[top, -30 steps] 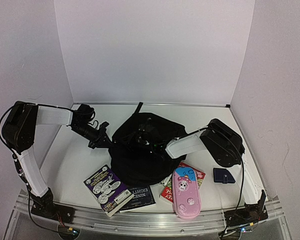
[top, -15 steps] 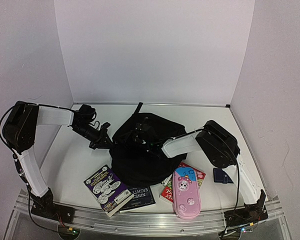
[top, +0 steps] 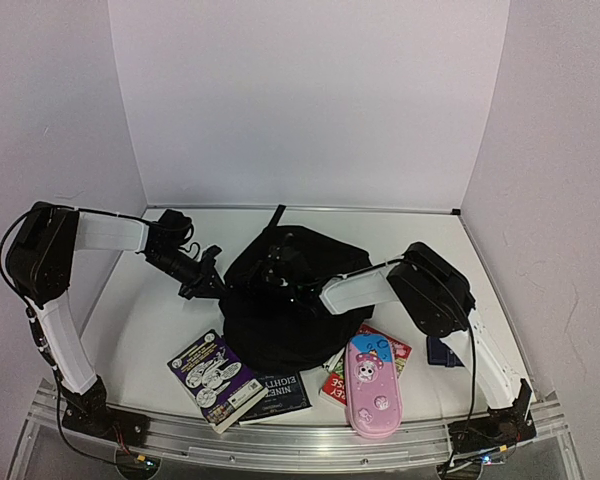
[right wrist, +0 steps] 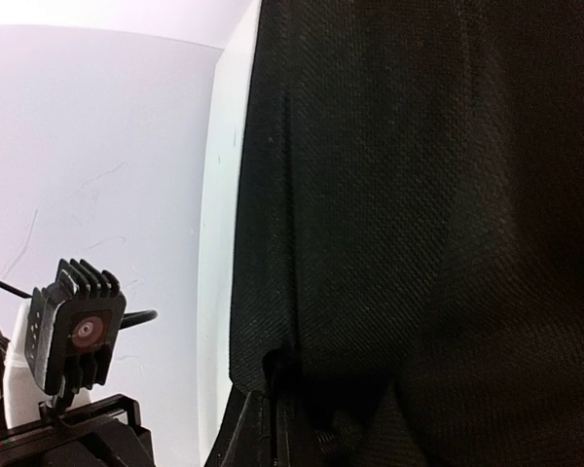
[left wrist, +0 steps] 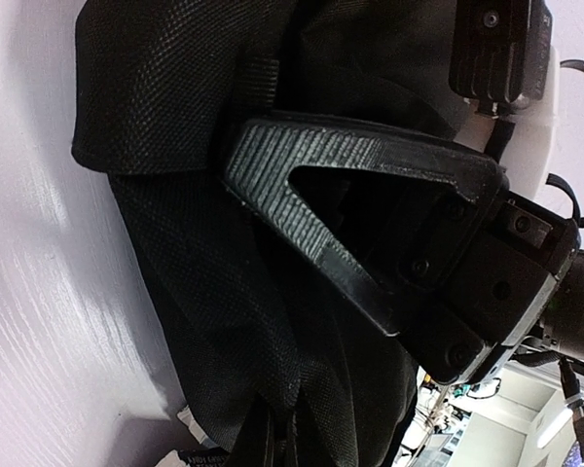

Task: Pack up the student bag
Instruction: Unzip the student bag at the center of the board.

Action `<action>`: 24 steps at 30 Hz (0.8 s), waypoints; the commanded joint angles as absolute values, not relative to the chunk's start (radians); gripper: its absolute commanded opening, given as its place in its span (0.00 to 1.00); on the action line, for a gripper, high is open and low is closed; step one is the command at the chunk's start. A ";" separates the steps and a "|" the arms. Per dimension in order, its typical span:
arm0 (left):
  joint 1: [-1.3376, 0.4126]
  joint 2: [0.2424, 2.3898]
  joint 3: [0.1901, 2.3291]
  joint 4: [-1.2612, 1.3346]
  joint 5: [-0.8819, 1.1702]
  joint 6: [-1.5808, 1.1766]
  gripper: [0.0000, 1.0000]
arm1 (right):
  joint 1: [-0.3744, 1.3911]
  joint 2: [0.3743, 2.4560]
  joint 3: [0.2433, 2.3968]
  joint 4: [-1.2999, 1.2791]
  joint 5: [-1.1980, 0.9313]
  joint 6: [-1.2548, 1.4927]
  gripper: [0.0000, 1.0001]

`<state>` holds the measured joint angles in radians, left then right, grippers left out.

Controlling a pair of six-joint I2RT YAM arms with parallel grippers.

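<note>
student bag (top: 280,325) long axis near-far, loop (top: 277,214) twd back wall (top: 300,100), L gripper (top: 216,288) pinching its edge, R gripper (top: 288,282) closed

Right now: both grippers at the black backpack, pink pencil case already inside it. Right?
No. The left gripper and right gripper are at the student bag, but the pink pencil case lies outside it, near the front edge, over a red book. The top external view shows it.
</note>
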<state>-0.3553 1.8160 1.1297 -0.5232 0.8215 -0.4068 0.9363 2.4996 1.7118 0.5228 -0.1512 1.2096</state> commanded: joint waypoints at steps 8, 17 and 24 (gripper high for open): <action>-0.347 1.784 1.179 -0.552 0.820 -0.383 0.19 | 0.927 2.308 1.548 0.767 -0.186 1.030 0.00; -0.314 1.755 1.239 -0.516 0.808 -0.444 0.55 | 0.939 2.237 1.446 0.827 -0.277 1.001 0.00; -0.313 1.821 1.298 -0.481 0.791 -0.501 0.57 | 0.953 2.213 1.372 0.880 -0.279 1.015 0.00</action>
